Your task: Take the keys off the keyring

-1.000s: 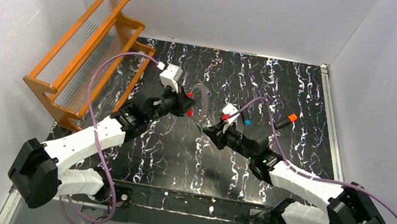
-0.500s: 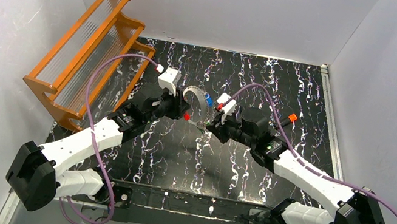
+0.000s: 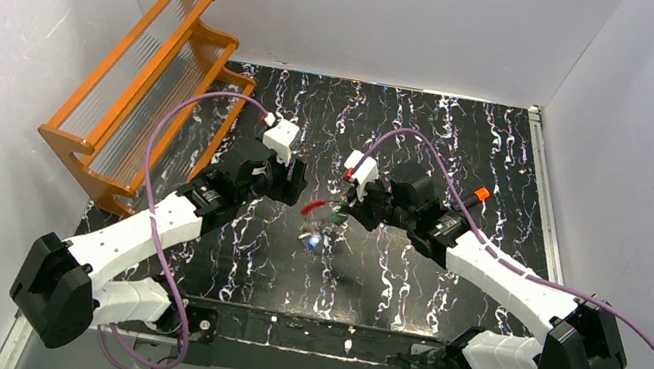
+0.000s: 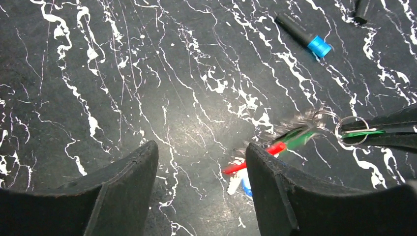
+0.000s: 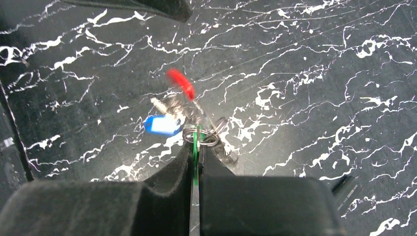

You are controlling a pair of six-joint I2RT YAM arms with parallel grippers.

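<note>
The right gripper (image 5: 196,156) is clamping the green key (image 5: 195,138); the keyring (image 4: 350,129) and remaining keys (image 5: 180,82) are dangling mid-table. The left gripper (image 4: 201,150), fingers apart, is hovering just left: advise pinching the ring, not a key.

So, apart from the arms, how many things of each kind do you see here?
black cylinders: 2 (blue tip, orange tip)
orange rack: 1
keyring with its keys: 1
Total: 4

The black, white-veined table (image 3: 473,139) carried an orange rack (image 3: 143,81) at its left edge. Well right of the rack lay an orange-tipped black cylinder (image 3: 476,196) and a blue-tipped one (image 4: 303,35).
</note>
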